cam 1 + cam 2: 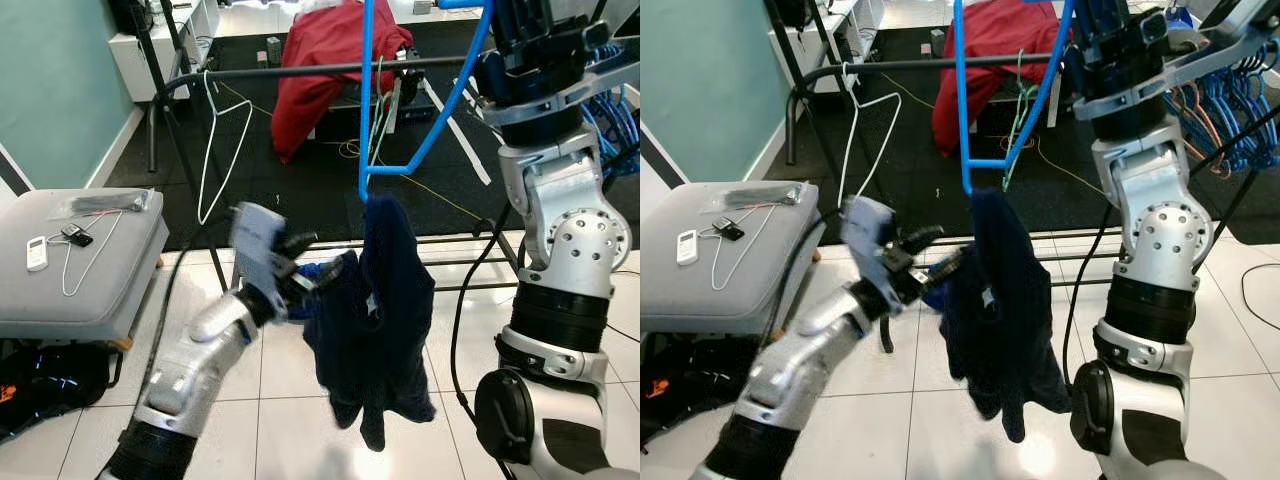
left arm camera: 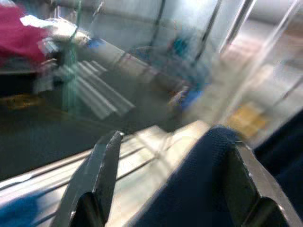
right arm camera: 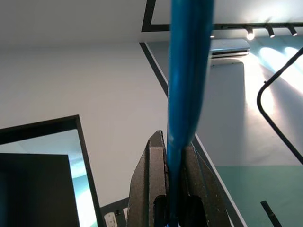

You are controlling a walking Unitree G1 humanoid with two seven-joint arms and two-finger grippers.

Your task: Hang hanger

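**Desk:** Hanger position?

**Photographer:** Blue plastic hanger [image 1: 415, 110] is raised high, in front of the black clothes rail [image 1: 300, 70], clamped between the closed fingers of the right gripper [image 3: 166, 189]. A dark navy garment [image 1: 375, 320] droops from the hanger's lower corner, below the rail.

**Desk:** And the left arm?

**Photographer:** Left gripper [image 1: 305, 275] is below the rail at the garment's edge, fingers [image 2: 102, 170] spread apart with navy cloth lying against one; no grip evident. A white wire hanger [image 1: 225, 140] hangs on the rail's left end, a red garment [image 1: 330, 60] is behind the rail, and a grey cushioned bench [image 1: 80, 260] carrying small gadgets sits left of the rail.
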